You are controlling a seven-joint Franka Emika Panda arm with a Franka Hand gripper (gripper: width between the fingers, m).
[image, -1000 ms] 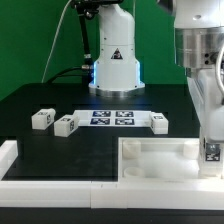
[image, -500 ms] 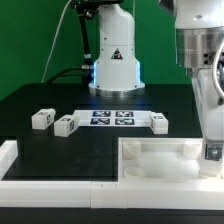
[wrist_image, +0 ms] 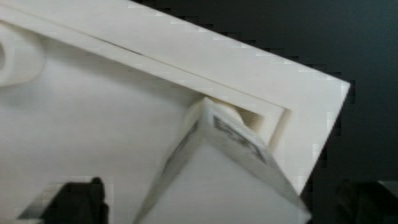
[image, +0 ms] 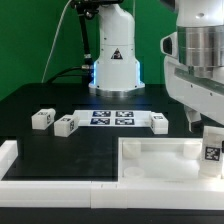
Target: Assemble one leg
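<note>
Pincer [wrist_image: 228, 206] spread wide here, both dark fingertips [wrist_image: 71, 202] out at the far edges of the wrist view, gripping nothing and touching nothing. Between them, clear of both, stands the leg [image: 212, 150]: upright, tag face showing, seated in a corner of the big white tray part [image: 158, 160], out at four o'clock in the exterior view. The hand hangs at twelve o'clock from it, right overhead. Over at nine o'clock, two spare legs [image: 41, 119] lie close together on the black table [image: 30, 100]; a third [image: 158, 122] sits at three o'clock of the marker board [image: 112, 117].
</note>
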